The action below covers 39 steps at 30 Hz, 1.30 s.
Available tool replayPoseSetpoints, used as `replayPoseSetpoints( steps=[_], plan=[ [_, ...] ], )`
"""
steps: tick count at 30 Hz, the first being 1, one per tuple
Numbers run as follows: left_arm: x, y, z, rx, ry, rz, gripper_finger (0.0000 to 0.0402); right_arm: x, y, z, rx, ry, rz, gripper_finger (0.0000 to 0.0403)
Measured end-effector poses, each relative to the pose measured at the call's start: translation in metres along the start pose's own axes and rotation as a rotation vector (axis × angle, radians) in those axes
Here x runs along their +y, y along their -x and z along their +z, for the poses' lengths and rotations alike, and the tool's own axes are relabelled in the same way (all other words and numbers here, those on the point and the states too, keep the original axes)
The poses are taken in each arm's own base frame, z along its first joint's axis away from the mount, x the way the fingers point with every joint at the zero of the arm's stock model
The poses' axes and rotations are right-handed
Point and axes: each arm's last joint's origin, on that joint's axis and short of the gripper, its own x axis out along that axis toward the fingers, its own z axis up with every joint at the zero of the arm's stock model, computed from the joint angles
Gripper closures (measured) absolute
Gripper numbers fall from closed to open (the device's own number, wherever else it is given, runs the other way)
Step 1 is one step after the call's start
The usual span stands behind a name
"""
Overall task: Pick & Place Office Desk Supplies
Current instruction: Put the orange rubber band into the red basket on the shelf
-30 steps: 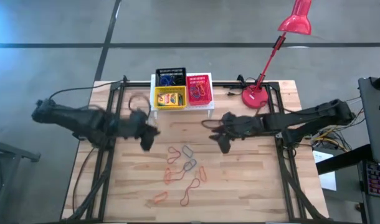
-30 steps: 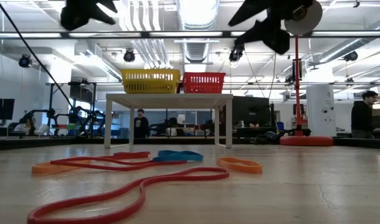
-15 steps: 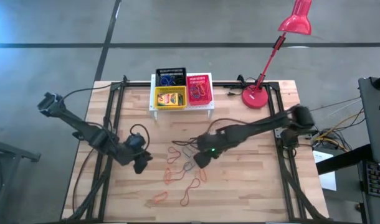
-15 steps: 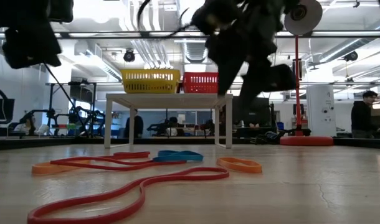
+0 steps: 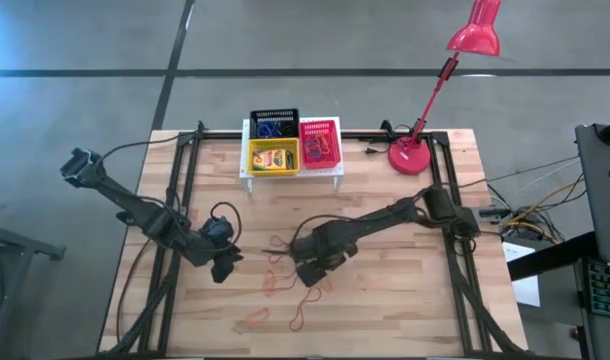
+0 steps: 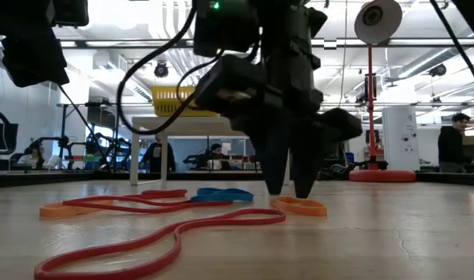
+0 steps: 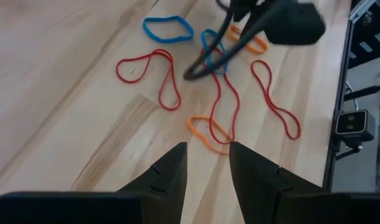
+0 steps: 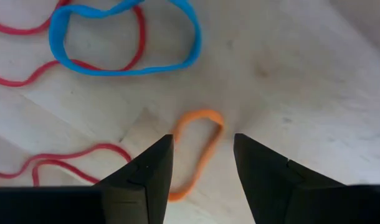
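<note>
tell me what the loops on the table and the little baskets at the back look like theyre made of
The orange loop and blue loop look like matte rubber: thin flat bands lying limp in uneven curves. The yellow basket and red basket look like glossy plastic mesh, judging by the fine grid walls, though coated wire cannot be ruled out. The tabletop looks like pale jointed wood planks.

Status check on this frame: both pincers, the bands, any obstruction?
Right pincer open, low over orange band. Left pincer open, empty, hovering beside the loose bands. Blue band lies next to the target. Nothing blocking.
</note>
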Motion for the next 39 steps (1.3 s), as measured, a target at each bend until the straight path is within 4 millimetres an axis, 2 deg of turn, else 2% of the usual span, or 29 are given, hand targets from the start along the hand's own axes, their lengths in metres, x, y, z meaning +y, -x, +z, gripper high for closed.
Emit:
replayPoseSetpoints(
  steps=[7, 14, 16, 19, 21, 24, 28, 33, 39],
  plan=[
    [0.0, 0.0, -0.001, 0.011, -0.034, -0.003, 0.0278, 0.012, -0.008, -0.002, -0.006, 0.039, 0.006, 0.0271],
    [0.0, 0.0, -0.001, 0.011, -0.051, -0.004, 0.0278, 0.01, -0.014, -0.007, -0.014, 0.045, -0.025, 0.0363],
    [0.0, 0.0, -0.001, 0.011, -0.051, -0.005, 0.0278, 0.01, -0.012, -0.009, -0.017, 0.063, -0.023, 0.0386],
    [0.0, 0.0, -0.001, 0.013, -0.05, -0.006, 0.0278, 0.011, -0.003, -0.011, -0.036, 0.071, -0.01, 0.039],
    [0.0, 0.0, -0.001, 0.013, -0.05, -0.006, 0.0278, 0.012, 0.013, -0.015, -0.064, 0.079, 0.008, 0.0393],
    [0.0, 0.0, -0.001, 0.012, -0.05, -0.008, 0.0278, 0.013, 0.049, -0.019, -0.109, 0.09, 0.086, 0.0394],
    [0.0, 0.0, -0.001, 0.012, -0.05, -0.01, 0.0278, 0.006, 0.087, -0.017, -0.193, 0.079, 0.149, 0.0394],
    [0.0, 0.0, -0.001, 0.008, -0.049, -0.007, 0.0278, -0.013, 0.145, -0.012, -0.339, 0.079, 0.239, 0.0394],
    [-0.001, 0.0, 0.0, 0.0, -0.015, -0.01, 0.0278, -0.043, 0.206, 0.01, -0.565, 0.07, 0.304, 0.0394]
  ],
)
